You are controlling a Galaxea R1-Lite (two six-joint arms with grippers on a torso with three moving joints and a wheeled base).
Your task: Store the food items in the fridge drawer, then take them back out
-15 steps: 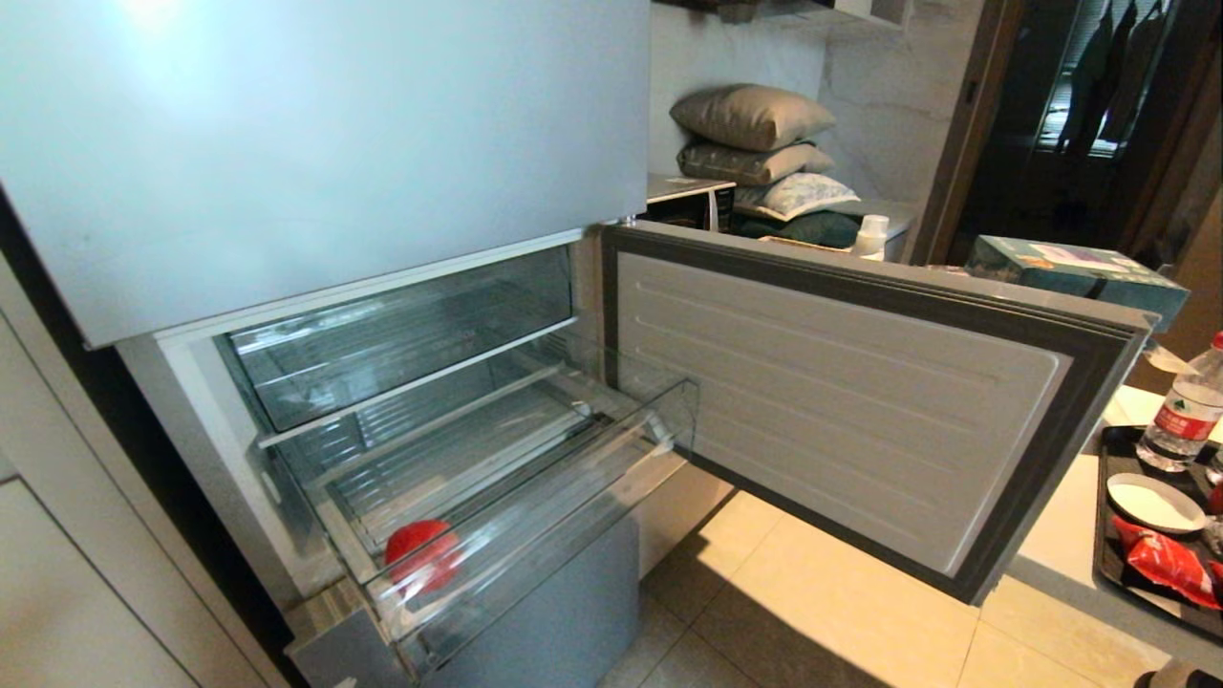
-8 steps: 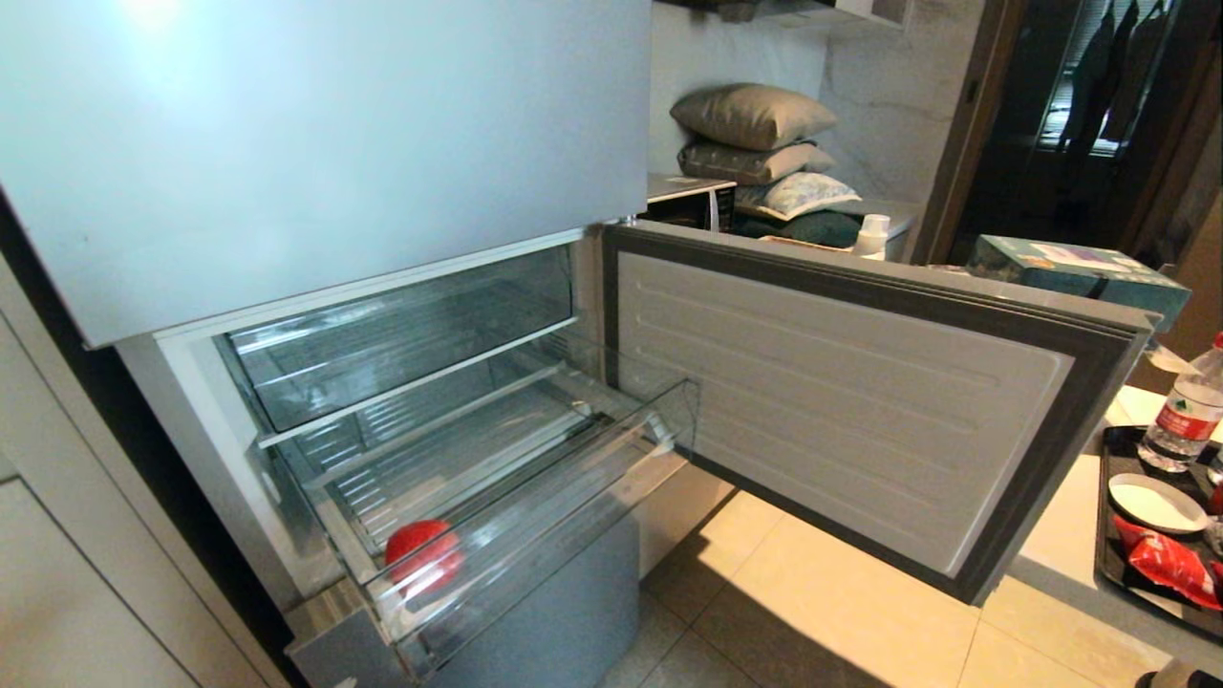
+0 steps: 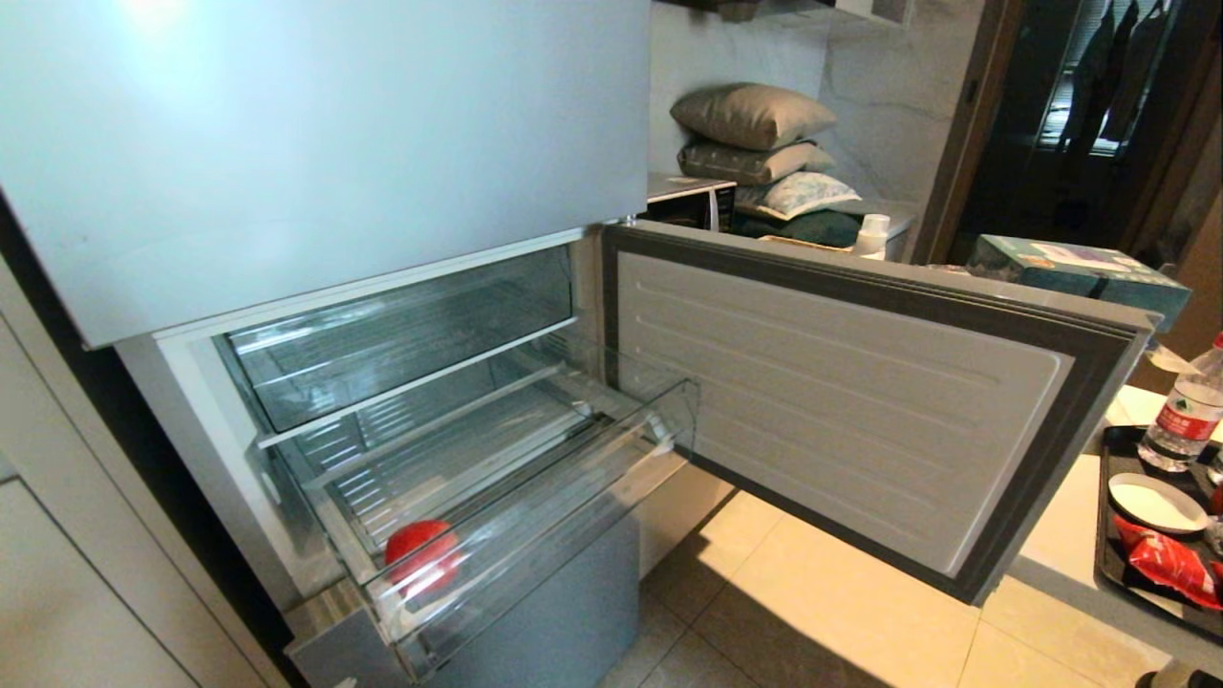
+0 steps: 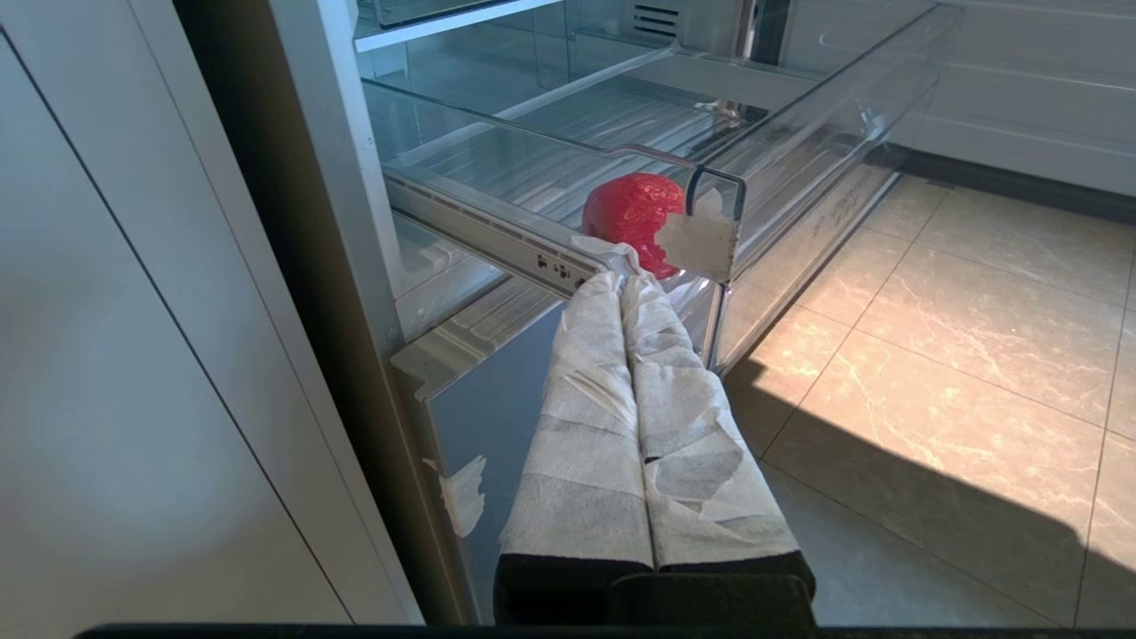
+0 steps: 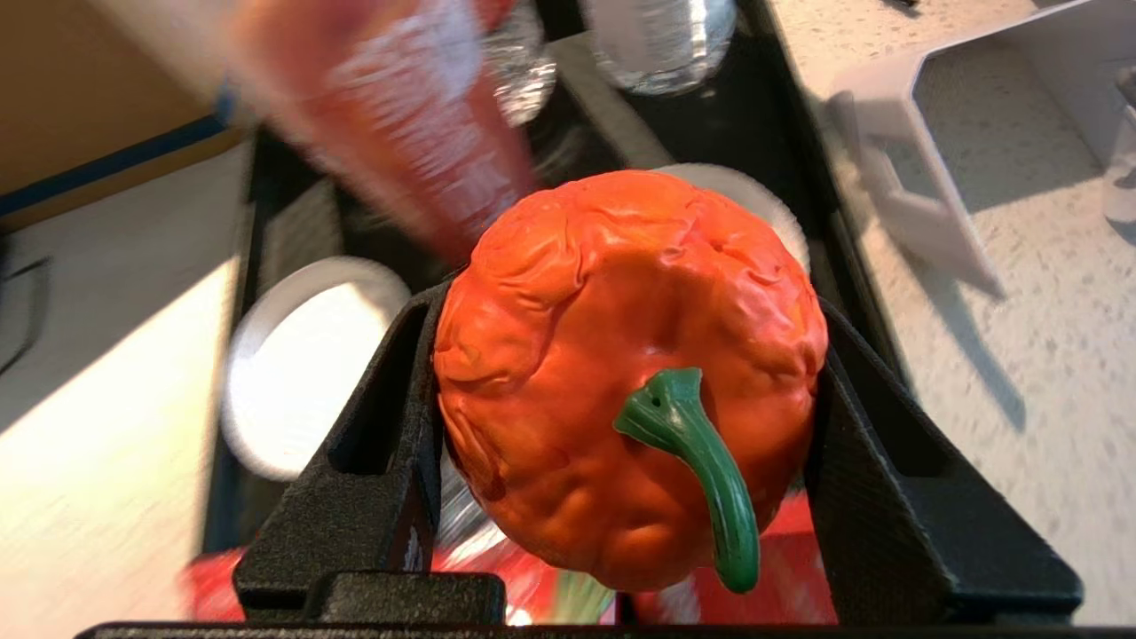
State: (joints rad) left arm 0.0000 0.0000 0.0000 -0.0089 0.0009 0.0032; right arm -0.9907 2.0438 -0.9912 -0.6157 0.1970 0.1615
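A round red food item [image 3: 420,554] lies in the front left corner of the pulled-out clear fridge drawer [image 3: 535,506]. In the left wrist view the same red ball [image 4: 632,217] sits behind the drawer's corner [image 4: 710,244]. My left gripper [image 4: 621,275], wrapped in white tape, is shut and empty just below that corner. My right gripper [image 5: 626,306] is shut on an orange-red pepper [image 5: 550,373] with a green stem, above a black tray [image 5: 266,222]. A crinkly red packet [image 3: 1168,566] lies on that tray.
The lower fridge door [image 3: 841,382] stands open to the right, with a teal box [image 3: 1080,268] behind its top edge. On the counter at the far right, the black tray [image 3: 1108,554] also holds a white dish [image 3: 1151,502] and a water bottle [image 3: 1185,411]. Tiled floor [image 3: 812,612] lies below.
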